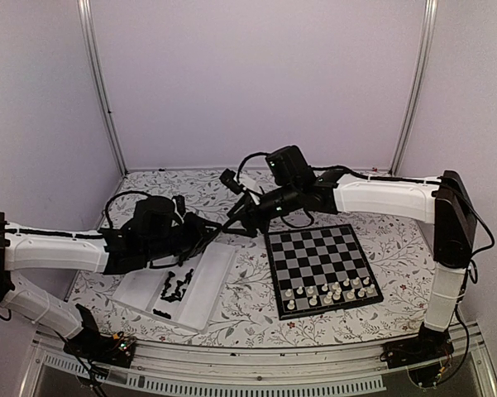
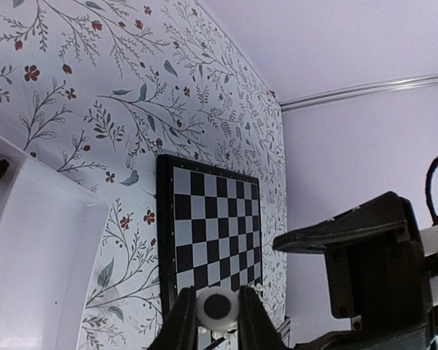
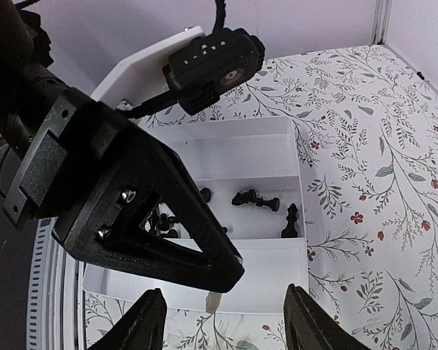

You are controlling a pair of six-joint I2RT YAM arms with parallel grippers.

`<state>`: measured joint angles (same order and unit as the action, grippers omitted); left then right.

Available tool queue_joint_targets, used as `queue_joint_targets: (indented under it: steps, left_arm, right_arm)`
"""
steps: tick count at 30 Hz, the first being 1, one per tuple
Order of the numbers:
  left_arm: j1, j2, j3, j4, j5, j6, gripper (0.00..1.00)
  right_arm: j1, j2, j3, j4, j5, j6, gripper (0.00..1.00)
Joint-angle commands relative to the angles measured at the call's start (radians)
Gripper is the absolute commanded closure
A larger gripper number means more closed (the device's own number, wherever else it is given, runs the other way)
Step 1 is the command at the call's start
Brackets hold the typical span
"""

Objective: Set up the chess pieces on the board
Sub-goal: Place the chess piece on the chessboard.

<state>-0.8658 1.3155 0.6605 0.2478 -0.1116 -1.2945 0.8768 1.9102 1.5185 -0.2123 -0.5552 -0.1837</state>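
The left gripper [image 2: 215, 297] is pinched shut on a single white piece [image 2: 217, 307]. It shows at the bottom centre of the left wrist view, held in the air with its dark round base facing the camera. The right gripper [image 3: 226, 306], at the bottom of the right wrist view, stands partly open and holds nothing. Its fingers flank that same piece, but I cannot tell whether they touch it. This looks like a hand-over between the arms, taking place near the middle of the top view, above the tabletop [image 1: 248, 318] between the tray [image 1: 215, 277] and the board [image 1: 314, 248].

The board lies at the lower right of the top view, with other white pieces [image 1: 331, 294] crowded on its two near rows. The black pieces [image 3: 255, 198] lie loose on their sides in the tray, at the lower left of that view.

The held piece is probably very light, hard plastic, smooth and a little slippery. A squeeze is unlikely to hurt it, but a piece so much smaller than the fingers could twist or pop out of an off-centre pinch. The best hold is likely with the fingertips alone, across the head and upper body, on the part that the left fingers leave bare. With its narrow base it should tip easily, so it needs to go down straight, clear of its close neighbours.
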Motion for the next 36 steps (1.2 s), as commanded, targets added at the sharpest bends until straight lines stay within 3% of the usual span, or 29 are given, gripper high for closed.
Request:
queue_joint_targets:
  steps: [1,10,19,32,36]
  left_arm:
    - [0.013,-0.023,-0.035,0.07,0.009,-0.021,0.88]
    - [0.013,-0.043,-0.059,0.088,0.006,-0.026,0.88]
    - [0.012,-0.027,-0.063,0.114,0.035,-0.023,0.88]
    - [0.01,0.015,-0.057,0.158,0.074,-0.032,0.88]
    - [0.008,0.034,-0.05,0.162,0.091,-0.03,0.84]
  right_arm:
    - [0.018,0.044,0.037,0.021,0.017,0.045,0.43]
    - [0.035,0.058,0.028,0.014,-0.009,0.037,0.44]
    - [0.036,0.077,0.041,0.014,-0.011,0.036,0.61]
    - [0.037,0.077,0.04,0.023,-0.006,0.046,0.71]
    - [0.037,0.064,0.04,0.021,-0.012,0.031,0.89]
